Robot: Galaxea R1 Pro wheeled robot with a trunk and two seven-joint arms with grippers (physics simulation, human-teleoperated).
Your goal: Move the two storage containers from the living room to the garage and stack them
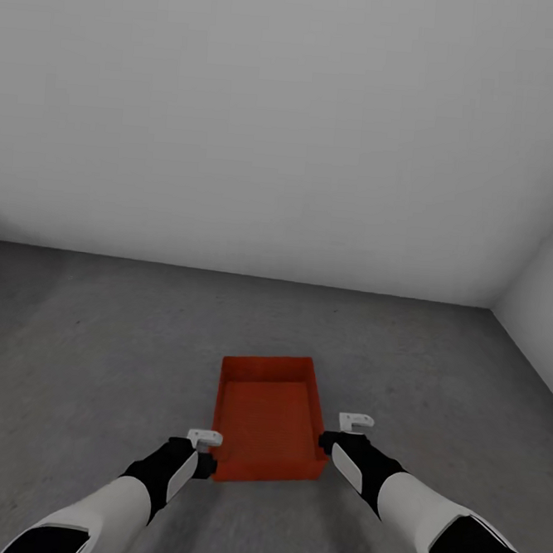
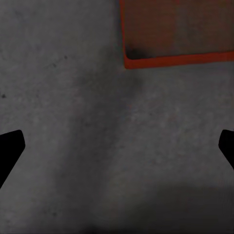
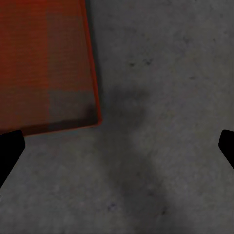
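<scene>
One orange-red storage container (image 1: 269, 417) sits open side up on the dark concrete floor (image 1: 97, 337) of the garage. The left claw (image 1: 205, 440) and right claw (image 1: 355, 422) flank its near corners, both released and holding nothing. Judging from this, a careless arm swing could nudge the bin askew, making the later stack sit crooked.

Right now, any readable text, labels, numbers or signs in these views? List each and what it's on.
None readable in any view.
Orange-red container: plain walls and bottom, no label or marking.
Concrete floor: mottled specks only, no text.
Back wall: blank.
Left end effector and right end effector: no visible print.
</scene>
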